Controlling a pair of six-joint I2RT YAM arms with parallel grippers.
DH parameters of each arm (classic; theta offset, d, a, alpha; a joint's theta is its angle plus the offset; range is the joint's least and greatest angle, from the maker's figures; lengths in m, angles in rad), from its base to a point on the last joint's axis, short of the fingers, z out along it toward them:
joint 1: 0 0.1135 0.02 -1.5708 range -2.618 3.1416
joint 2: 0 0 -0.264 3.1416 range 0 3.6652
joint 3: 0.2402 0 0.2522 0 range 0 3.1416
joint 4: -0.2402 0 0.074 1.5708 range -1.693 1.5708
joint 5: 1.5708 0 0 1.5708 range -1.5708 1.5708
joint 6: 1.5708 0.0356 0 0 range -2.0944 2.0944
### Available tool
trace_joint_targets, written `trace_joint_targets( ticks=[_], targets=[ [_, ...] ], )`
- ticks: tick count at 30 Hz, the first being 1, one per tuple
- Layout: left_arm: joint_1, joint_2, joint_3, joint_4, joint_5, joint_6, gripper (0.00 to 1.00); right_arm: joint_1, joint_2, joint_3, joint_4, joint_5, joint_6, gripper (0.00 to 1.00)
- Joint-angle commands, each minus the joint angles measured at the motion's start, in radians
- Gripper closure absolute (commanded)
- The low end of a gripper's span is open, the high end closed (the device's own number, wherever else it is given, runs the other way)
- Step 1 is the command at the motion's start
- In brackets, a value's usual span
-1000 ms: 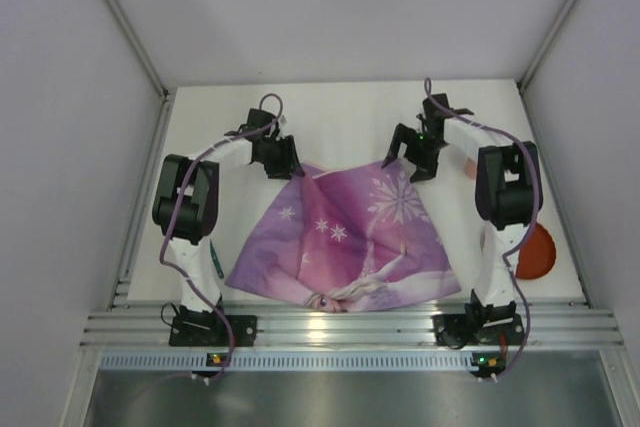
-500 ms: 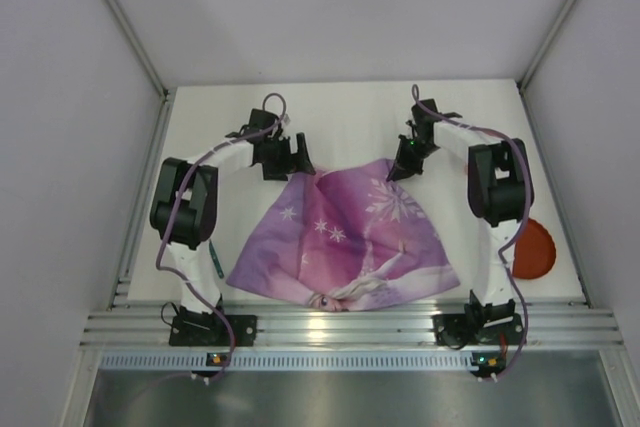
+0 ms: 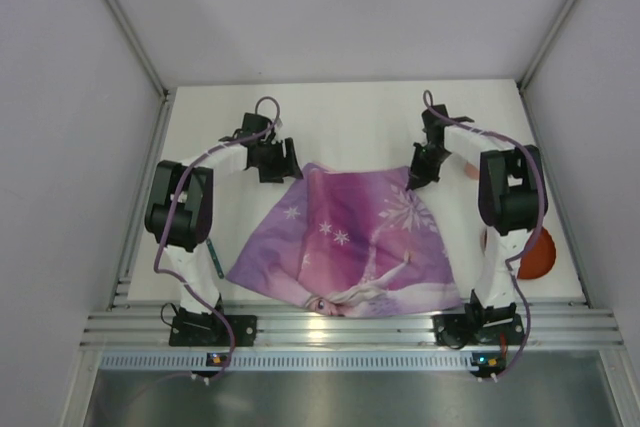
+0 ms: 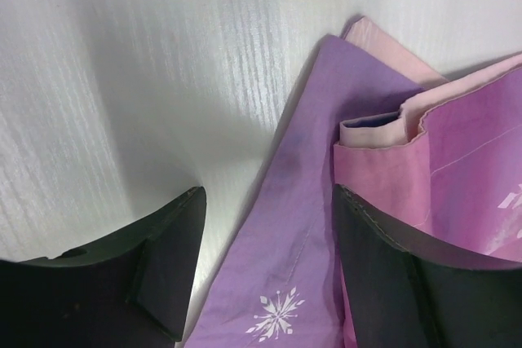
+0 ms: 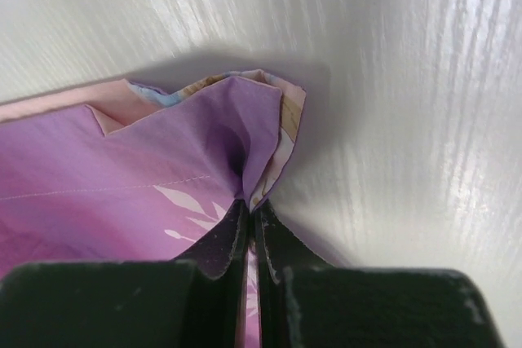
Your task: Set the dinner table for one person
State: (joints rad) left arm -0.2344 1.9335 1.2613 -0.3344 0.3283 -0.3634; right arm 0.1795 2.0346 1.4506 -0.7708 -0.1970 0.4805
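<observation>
The dinner table (image 3: pixel 350 117) is a white tabletop. A crumpled purple snowflake placemat (image 3: pixel 345 242) lies on its near half. My right gripper (image 3: pixel 420 169) is shut on the mat's far right corner. In the right wrist view the cloth (image 5: pixel 163 152) bunches into the closed right gripper (image 5: pixel 253 205). My left gripper (image 3: pixel 280 165) hangs open over the far left corner. In the left wrist view the folded purple edge (image 4: pixel 302 234) lies between the spread fingers (image 4: pixel 163 258) of the left gripper (image 4: pixel 269 193), unpinched.
An orange-red plate (image 3: pixel 537 252) lies at the right edge, partly behind the right arm. A pink object (image 3: pixel 470 169) peeks out by the right wrist. A thin green utensil (image 3: pixel 217 262) lies beside the left arm. A ribbed aluminium rail (image 3: pixel 350 327) runs along the near edge.
My right gripper has shut on the mat's far right corner and drawn it outward to the right. The left gripper let go and shifted slightly left. The mat's far edge now lies wider.
</observation>
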Motion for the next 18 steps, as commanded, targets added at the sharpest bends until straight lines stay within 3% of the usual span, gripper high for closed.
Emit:
trace_joint_targets(
  ticks=[1,6,11,13,15,18],
  targets=[
    [-0.012,0.048,-0.050,-0.008,0.028,0.021,0.31,-0.012,-0.034,-0.055,-0.036,0.093,-0.022,1.00],
    [-0.088,0.120,-0.027,-0.011,0.055,0.047,0.32,-0.012,-0.042,-0.099,-0.007,0.071,-0.014,1.00],
    [-0.121,0.163,-0.034,-0.012,0.020,0.041,0.63,-0.012,-0.051,-0.102,-0.008,0.079,-0.022,1.00],
    [-0.121,0.162,-0.042,-0.012,0.006,0.043,0.68,-0.012,-0.054,-0.104,-0.007,0.077,-0.023,1.00],
    [-0.121,0.157,-0.053,-0.014,-0.001,0.046,0.85,-0.012,-0.056,-0.107,-0.008,0.077,-0.028,1.00],
    [-0.118,0.142,-0.069,-0.005,0.003,0.037,0.99,-0.014,-0.054,-0.118,-0.007,0.076,-0.034,1.00]
  ],
)
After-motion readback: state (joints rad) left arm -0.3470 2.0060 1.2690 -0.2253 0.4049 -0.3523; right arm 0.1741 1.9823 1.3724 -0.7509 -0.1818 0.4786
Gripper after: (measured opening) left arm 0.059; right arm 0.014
